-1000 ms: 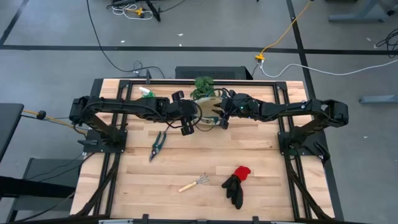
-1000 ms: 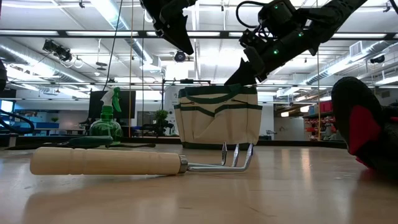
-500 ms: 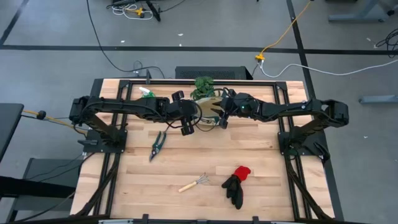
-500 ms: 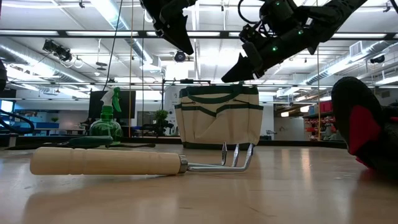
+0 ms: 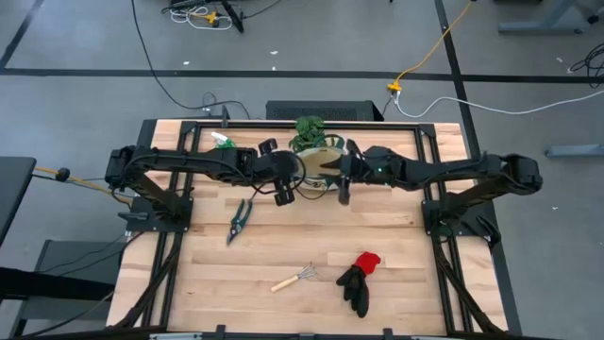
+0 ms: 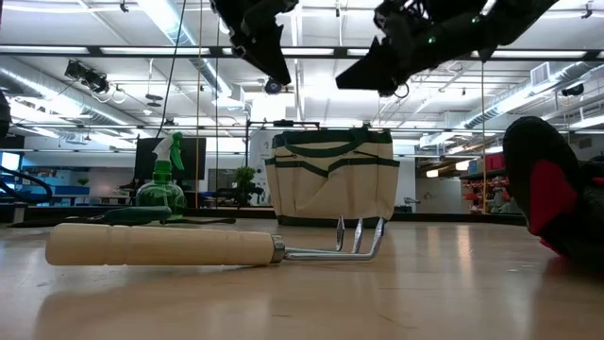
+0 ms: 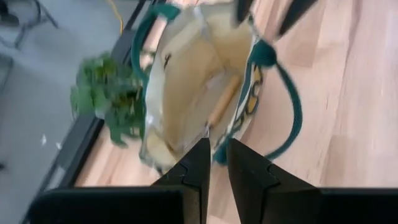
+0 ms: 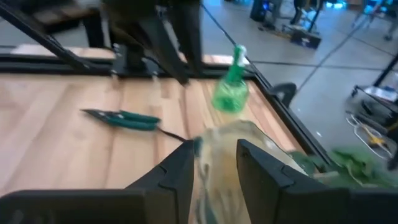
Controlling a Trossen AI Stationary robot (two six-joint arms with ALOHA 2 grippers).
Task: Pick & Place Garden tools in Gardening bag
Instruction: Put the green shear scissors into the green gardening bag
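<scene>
Status: one rake [image 7: 222, 99] lies inside the bag [image 5: 316, 162] at the desk's far edge. Remaining on the wooden desk [image 5: 283, 241]: shears [image 5: 238, 219], second rake [image 5: 294, 279], gloves [image 5: 360, 279], bottle [image 5: 223, 142].

Both hands hover above the bag, empty: left hand [image 7: 214, 158] nearly together, right hand [image 8: 214, 158] slightly apart.

Surroundings: grey floor, cables, an open workshop.

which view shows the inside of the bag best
The left wrist view: it looks down into the open gardening bag, with a wooden handle lying inside. The high view mostly hides the bag under the arms; the low view shows only its outer side; the right wrist view blurs it.
</scene>
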